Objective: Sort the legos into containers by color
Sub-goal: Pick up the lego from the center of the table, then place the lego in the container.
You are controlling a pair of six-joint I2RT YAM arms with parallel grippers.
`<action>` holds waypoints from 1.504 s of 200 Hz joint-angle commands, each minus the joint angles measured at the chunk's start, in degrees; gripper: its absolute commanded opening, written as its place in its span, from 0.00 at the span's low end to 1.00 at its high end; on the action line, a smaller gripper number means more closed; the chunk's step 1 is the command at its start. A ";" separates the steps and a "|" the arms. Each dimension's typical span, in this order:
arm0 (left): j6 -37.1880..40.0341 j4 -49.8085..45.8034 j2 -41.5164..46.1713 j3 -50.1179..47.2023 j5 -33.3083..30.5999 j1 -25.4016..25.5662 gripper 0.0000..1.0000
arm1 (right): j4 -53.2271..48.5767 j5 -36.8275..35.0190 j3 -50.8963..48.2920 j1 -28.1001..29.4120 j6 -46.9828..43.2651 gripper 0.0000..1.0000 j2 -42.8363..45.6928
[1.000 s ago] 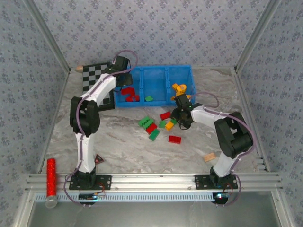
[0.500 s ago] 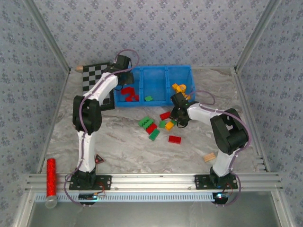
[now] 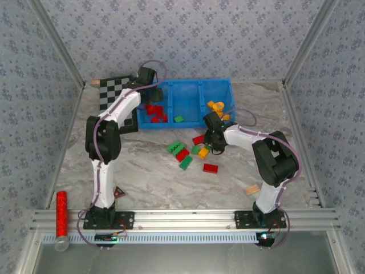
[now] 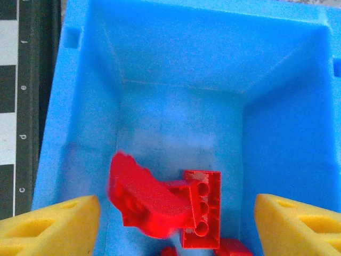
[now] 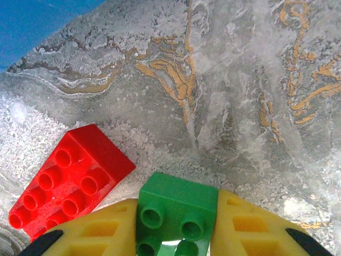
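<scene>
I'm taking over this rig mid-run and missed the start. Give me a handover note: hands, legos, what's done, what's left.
Left hand: open above the blue tray's left compartment, with red legos lying below it.
Right hand: shut on a green lego on the table, next to a red brick.
Done: reds are in the left compartment, one green piece in the middle, orange-yellow pieces in the right.
To do: several loose legos in front of the tray.

White left arm (image 3: 118, 109) and right arm (image 3: 244, 137) with black joints, thin purple cables (image 3: 153, 63) looping alongside; left gripper (image 4: 176, 216) and right gripper (image 5: 176, 229) have yellow wedge fingers (image 4: 53, 226)
</scene>
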State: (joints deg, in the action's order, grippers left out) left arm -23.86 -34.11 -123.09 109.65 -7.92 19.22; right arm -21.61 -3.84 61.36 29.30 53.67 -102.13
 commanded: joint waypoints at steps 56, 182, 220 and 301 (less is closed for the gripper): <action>-0.31 0.05 8.96 -0.04 7.71 -0.24 0.78 | -7.16 -5.44 0.63 0.23 -5.57 0.24 7.68; 5.22 -1.42 37.17 -34.77 7.83 14.42 0.78 | -12.58 -6.17 28.15 0.31 -35.45 0.23 7.20; 2.63 2.44 43.11 -47.26 6.82 22.51 0.78 | -12.38 -4.06 38.36 1.33 -43.67 0.23 -0.69; 0.06 5.93 36.98 -50.79 3.98 34.79 0.78 | -16.12 -0.43 54.02 5.13 -53.73 0.24 -18.80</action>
State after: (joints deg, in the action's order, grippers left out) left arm -22.55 -30.24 -83.53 58.59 -2.61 52.56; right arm -34.37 -5.96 110.48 33.58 4.03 -116.97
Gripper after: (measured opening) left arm 0.779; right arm 0.259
